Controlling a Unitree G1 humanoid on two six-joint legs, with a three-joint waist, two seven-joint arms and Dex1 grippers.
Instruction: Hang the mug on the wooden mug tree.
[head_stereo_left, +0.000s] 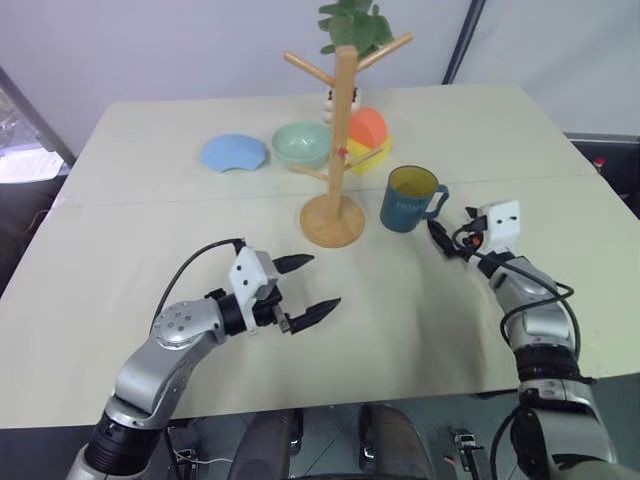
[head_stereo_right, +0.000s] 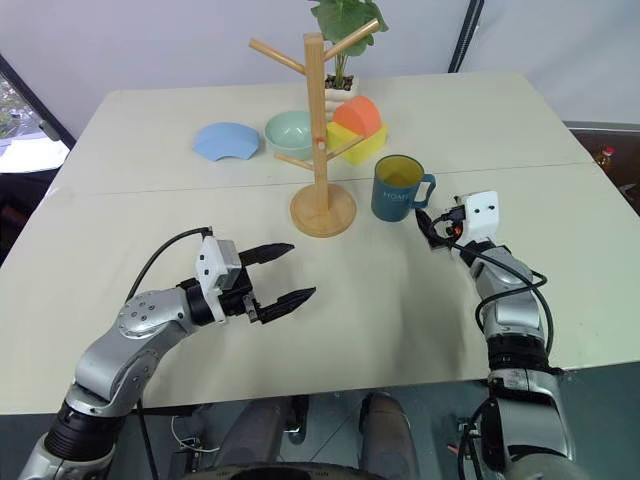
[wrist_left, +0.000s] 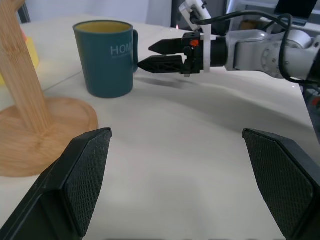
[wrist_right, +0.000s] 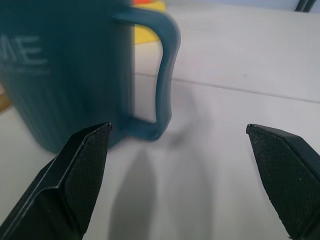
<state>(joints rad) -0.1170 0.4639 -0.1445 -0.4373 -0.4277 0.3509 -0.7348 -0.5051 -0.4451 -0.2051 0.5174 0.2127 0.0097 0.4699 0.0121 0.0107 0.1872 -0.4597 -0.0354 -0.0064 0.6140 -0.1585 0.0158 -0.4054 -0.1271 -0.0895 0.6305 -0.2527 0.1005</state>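
The mug (head_stereo_left: 408, 199) stood upright on the table (head_stereo_left: 140, 150), just right of the wooden mug tree (head_stereo_left: 337, 150) and apart from its round base, its loop handle turned to the right. That handle faced the right gripper (head_stereo_left: 437, 233), which sat level and close beside it without touching, its two black fingers spread wide; in the right wrist view the handle (wrist_right: 162, 80) lay between the open fingertips, so the hand looked lined up to close on the loop rather than the body. Nothing was held yet, and the mug had not left the table, so the hanging step was wholly ahead.

The tree's pegs angled upward from the pole, one low branch pointing near and to the left, two upper ones splaying out; a handle grip would probably leave the loop hard to slip over a peg, which was a risk to watch.

The left gripper (head_stereo_left: 306, 289) hovered over the near table, well apart from the mug, jaws spread and empty, aimed to the right, past the near side of the tree, perhaps ready to steady the base.

Beyond the tree sat a pale green bowl (head_stereo_left: 301, 144), a blue dish (head_stereo_left: 234, 153), orange and yellow blocks (head_stereo_left: 367, 140) and a green plant (head_stereo_left: 355, 22).
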